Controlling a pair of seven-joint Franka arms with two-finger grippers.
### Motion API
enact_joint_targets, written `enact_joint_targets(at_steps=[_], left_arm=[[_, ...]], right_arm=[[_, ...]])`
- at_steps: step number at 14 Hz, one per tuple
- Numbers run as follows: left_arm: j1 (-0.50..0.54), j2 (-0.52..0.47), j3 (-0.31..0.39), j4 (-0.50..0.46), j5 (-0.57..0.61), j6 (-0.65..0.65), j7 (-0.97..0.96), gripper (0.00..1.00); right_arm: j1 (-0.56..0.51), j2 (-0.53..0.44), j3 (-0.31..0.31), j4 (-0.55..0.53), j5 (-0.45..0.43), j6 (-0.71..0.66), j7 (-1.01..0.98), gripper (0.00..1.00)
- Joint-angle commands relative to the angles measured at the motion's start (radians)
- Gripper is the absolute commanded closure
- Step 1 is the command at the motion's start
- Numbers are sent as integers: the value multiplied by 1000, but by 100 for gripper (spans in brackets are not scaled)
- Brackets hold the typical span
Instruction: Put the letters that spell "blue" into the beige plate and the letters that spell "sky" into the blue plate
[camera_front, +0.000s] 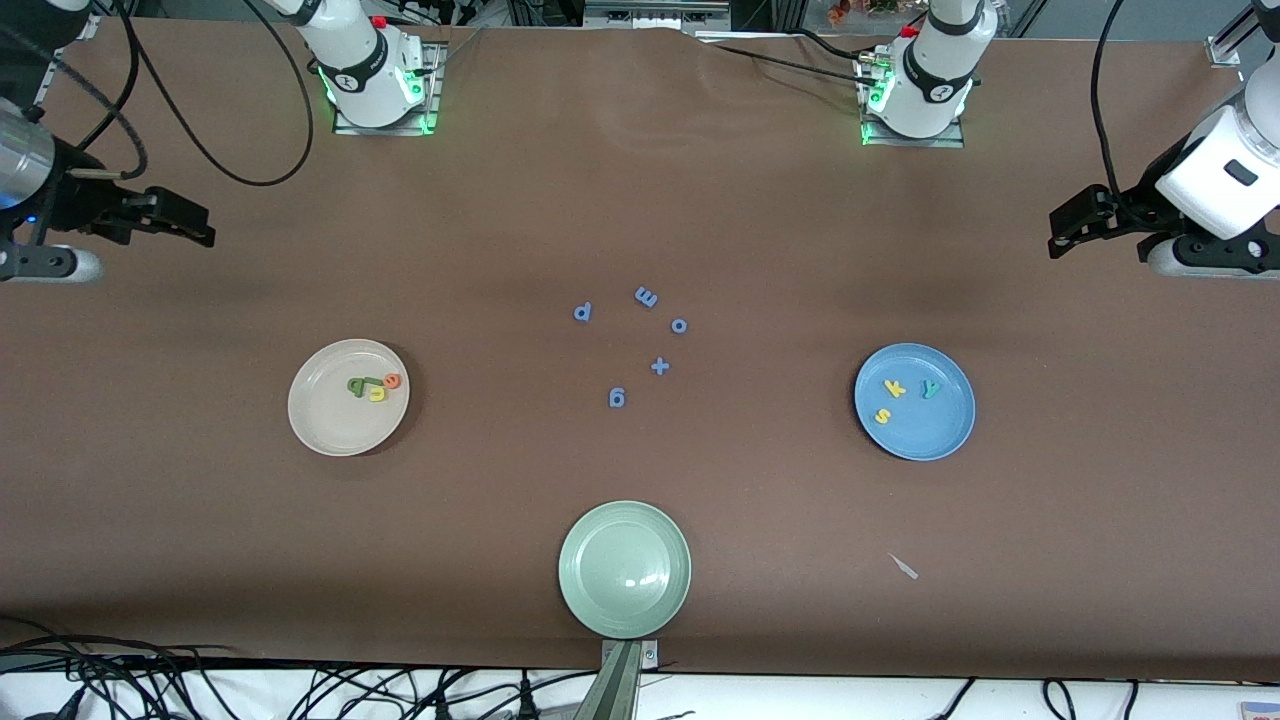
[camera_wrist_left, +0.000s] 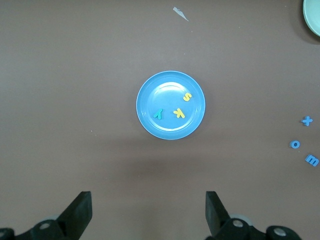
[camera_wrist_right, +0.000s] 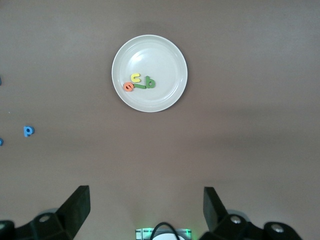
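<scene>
The beige plate (camera_front: 330, 425) lies toward the right arm's end and holds the green b (camera_front: 358, 384), yellow u (camera_front: 377, 393) and orange e (camera_front: 392, 380). In the right wrist view a thin green l (camera_wrist_right: 141, 85) lies between e and b on that plate (camera_wrist_right: 150, 50). Toward the left arm's end, the blue plate (camera_front: 925, 432) carries the yellow k (camera_front: 893, 388), teal y (camera_front: 931, 389) and yellow s (camera_front: 883, 415). My right gripper (camera_front: 195, 228) (camera_wrist_right: 146, 197) hangs open over bare table at its end. My left gripper (camera_front: 1060, 235) (camera_wrist_left: 148, 200) is open too, empty, over its own end.
A pale green plate (camera_front: 600, 600) sits empty near the front edge. Several periwinkle pieces lie mid-table: p (camera_front: 583, 312), m (camera_front: 646, 296), o (camera_front: 679, 325), a plus (camera_front: 659, 366) and g (camera_front: 617, 397). A small pale scrap (camera_front: 904, 567) lies nearer the camera than the blue plate.
</scene>
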Motion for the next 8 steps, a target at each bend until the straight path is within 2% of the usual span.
enact_joint_targets(at_steps=[1,8], left_arm=[[-1,1,-4,20,26,-19,15,0],[1,1,-4,20,26,-19,15,0]], right_arm=[[-20,-9,60,-13,-79,30,-15,0],[-16,-5,59,9,-70,16,-16,0]])
